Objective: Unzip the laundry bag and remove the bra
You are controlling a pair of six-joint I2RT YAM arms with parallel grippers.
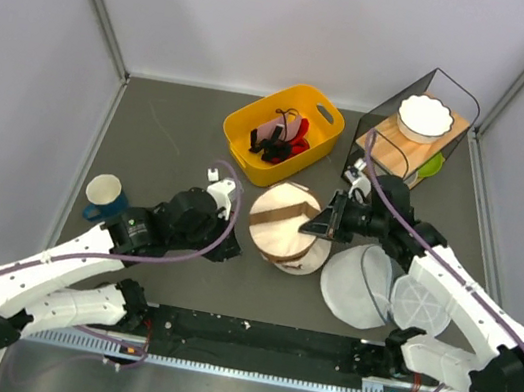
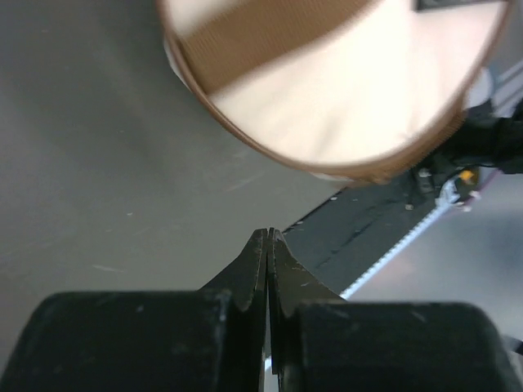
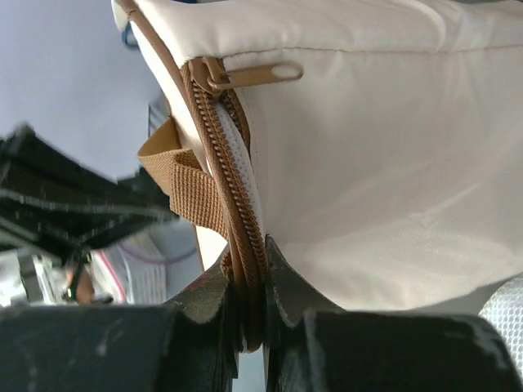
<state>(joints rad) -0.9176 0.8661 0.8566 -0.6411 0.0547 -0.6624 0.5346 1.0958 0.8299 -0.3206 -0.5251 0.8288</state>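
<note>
At the table's left edge a blue mug (image 1: 105,193) stands well apart from the work. Next comes the left gripper (image 2: 268,245), its fingers pressed together on nothing and aimed at the laundry bag (image 1: 285,222) without touching it. The bag lies at the table's centre between the two arms, tipped so its round cream face looks upward.

It looks light and soft. The canvas will probably crumple and slide instead of resisting a pull, so it needs anchoring. The best hold is likely the small flat zipper pull (image 3: 253,75), which is thin and probably slippery, while the brown strap (image 3: 184,184) beside the teeth could snag.

Behind the bag sits a yellow basket (image 1: 329,116) of dark and red items. The right gripper (image 3: 253,268) is clamped on the brown zipper band (image 3: 233,212) at the bag's right side, which already gives that anchor.

Two white mesh pouches (image 1: 360,286) lie just beside the bag under the right arm and could get dragged. At the far right rear stands a wire rack (image 1: 468,95) holding a white bowl (image 1: 425,117).
</note>
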